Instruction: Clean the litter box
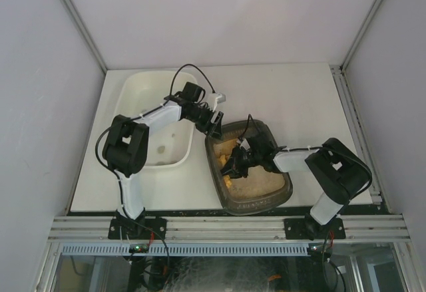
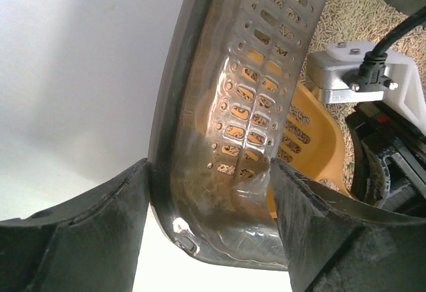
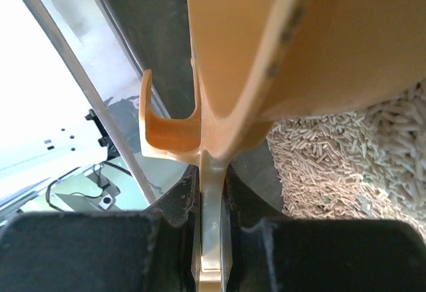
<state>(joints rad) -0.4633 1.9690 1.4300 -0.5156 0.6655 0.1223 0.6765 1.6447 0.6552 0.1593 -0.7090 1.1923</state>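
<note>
Litter box (image 1: 263,204) sits on the table (image 1: 293,92) near the front, just beside the white tub (image 1: 143,82). It has pale litter (image 3: 339,152) inside. The left claw (image 1: 214,124) reaches across from over the tub and pinches the box's grey wall with holes (image 2: 249,99) at a far corner. The right claw (image 1: 234,164) is over the litter, pressed tight on the thin handle of an orange scoop (image 3: 313,39).

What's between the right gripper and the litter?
An orange scoop: handle shut in the right gripper, bowl over pellets in the litter box. Right wrist view shows it.
</note>
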